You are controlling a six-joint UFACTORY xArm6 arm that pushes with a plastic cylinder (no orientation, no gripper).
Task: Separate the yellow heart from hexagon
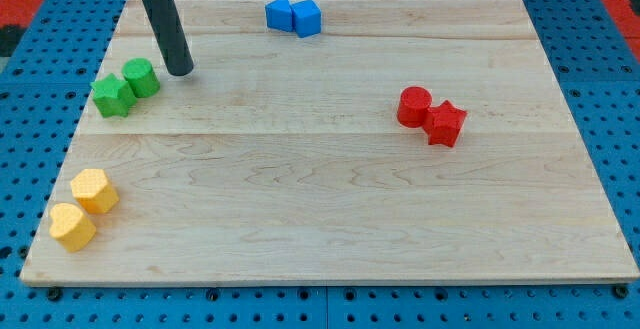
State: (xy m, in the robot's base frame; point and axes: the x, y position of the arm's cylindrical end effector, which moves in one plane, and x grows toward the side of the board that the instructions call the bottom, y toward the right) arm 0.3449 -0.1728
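Note:
Two yellow blocks sit touching at the board's lower left corner. The upper one (pixel 95 190) looks like the hexagon. The lower one (pixel 72 226) looks like the heart, though the shapes are hard to tell apart. My tip (pixel 181 70) rests on the board at the upper left, just right of the green blocks and far above the yellow pair. It touches neither yellow block.
A green cylinder (pixel 141 77) and a green star-like block (pixel 113 95) sit just left of my tip. Two blue blocks (pixel 280 13) (pixel 306 18) lie at the top edge. A red cylinder (pixel 414 106) and a red star (pixel 446 123) lie at the right. The wooden board's (pixel 330 219) left edge is close to the yellow blocks.

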